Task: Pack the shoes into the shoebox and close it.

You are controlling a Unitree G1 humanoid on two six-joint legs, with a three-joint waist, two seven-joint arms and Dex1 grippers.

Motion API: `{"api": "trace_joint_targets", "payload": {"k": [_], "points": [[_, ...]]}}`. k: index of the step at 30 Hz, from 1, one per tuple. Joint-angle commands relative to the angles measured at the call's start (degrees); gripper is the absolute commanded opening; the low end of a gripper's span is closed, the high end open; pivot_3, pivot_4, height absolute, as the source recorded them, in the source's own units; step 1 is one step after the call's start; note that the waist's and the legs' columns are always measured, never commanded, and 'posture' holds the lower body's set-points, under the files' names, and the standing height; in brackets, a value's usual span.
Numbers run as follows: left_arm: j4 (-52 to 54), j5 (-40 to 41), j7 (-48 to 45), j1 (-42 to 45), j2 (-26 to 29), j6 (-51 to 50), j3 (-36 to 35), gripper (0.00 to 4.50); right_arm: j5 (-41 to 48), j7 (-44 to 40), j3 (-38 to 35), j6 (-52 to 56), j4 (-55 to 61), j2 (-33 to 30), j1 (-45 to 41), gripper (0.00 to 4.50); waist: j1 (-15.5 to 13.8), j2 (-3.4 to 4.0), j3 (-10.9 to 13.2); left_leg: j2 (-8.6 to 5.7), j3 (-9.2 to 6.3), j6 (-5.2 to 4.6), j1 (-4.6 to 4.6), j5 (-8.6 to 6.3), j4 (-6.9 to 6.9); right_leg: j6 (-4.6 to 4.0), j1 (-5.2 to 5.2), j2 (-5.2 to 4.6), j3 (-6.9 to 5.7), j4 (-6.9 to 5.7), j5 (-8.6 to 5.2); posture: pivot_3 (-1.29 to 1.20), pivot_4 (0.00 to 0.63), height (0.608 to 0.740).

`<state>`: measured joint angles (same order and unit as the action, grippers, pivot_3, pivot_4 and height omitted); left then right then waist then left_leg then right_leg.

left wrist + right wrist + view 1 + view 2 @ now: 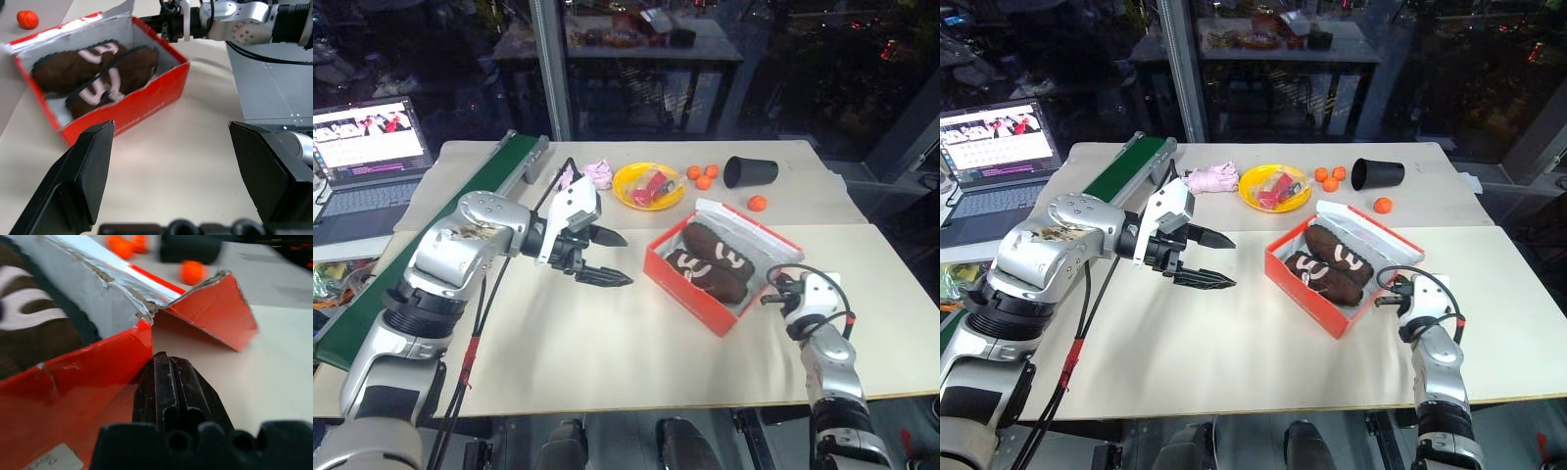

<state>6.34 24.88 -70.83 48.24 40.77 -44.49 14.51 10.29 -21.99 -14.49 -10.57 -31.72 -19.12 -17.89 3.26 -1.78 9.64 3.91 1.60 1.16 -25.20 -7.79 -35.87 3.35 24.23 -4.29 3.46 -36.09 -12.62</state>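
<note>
The red-orange shoebox (690,289) stands open on the table, right of centre, its lid (759,233) folded back with the white inside up. Both dark brown shoes (722,250) (698,275) lie side by side in it, cream laces up. My left gripper (607,258) hovers open to the left of the box, pointing at it, nothing between its fingers (85,171). My right gripper (770,298) is shut and empty, low at the box's near right corner. In the right wrist view its tip (164,364) is right at the red wall (83,382).
Behind the box sit a yellow plate (625,186) holding red items, a bundle of pink cloth, several orange balls (703,177) and a tipped black cup (751,171). A green strip (494,178) and a laptop (372,147) lie at the far left.
</note>
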Motion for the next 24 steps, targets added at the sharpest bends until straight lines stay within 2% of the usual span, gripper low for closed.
{"api": "trace_joint_targets", "payload": {"k": [1, 5, 11, 18, 24], "points": [[0.60, 0.28, 0.19, 1.05, -0.26, 0.67, -1.31, 3.98, 2.82, -7.55, 5.14, 5.78, 8.98, 1.20, 1.92, 0.02, 0.18, 0.00, 0.00, 0.00, 0.00, 0.00, 0.00, 0.00, 0.00, 0.03, 0.01, 0.00, 0.00, 0.00, 0.02, 0.00, 0.150, 0.740], [-0.17, -0.07, 0.16, 1.27, -0.71, 1.40, -1.13, 3.98, 4.93, -10.51, 9.25, 14.10, 20.03, 1.72, 5.63, 0.02, 0.35, 0.00, 0.00, 0.02, 0.00, 0.00, 0.00, 0.00, 0.00, 0.08, 0.03, 0.03, 0.01, -0.05, 0.04, 0.00, 0.150, 0.740], [-1.14, -0.48, -0.08, 1.69, -1.67, 2.61, -0.75, 3.98, 5.66, -6.98, 8.04, 19.66, 25.82, 2.07, 9.29, 0.02, -0.63, 0.00, 0.00, 0.01, 0.00, 0.01, -0.01, -0.01, -0.02, -0.22, 0.03, 0.00, 0.02, -0.04, -0.14, 0.00, 0.150, 0.740], [-2.12, -0.96, -0.28, 2.27, -2.42, 3.45, -0.46, 3.98, 6.82, -3.14, 3.77, 18.89, 18.97, 4.82, 13.29, 0.02, -1.11, 0.00, 0.00, 0.00, 0.01, 0.01, -0.02, -0.01, -0.02, -0.20, 0.02, 0.00, 0.02, -0.03, -0.16, 0.00, 0.150, 0.740], [-2.60, -1.24, -0.78, 2.74, -2.65, 3.43, -0.44, 3.98, 7.46, 0.42, -1.33, 11.62, 7.74, 4.75, 7.33, 0.02, -0.80, -0.05, -0.03, -0.02, 0.01, 0.01, 0.01, 0.00, -0.11, -0.20, -0.11, 0.01, 0.10, 0.00, -0.15, 0.00, 0.150, 0.740]]}}
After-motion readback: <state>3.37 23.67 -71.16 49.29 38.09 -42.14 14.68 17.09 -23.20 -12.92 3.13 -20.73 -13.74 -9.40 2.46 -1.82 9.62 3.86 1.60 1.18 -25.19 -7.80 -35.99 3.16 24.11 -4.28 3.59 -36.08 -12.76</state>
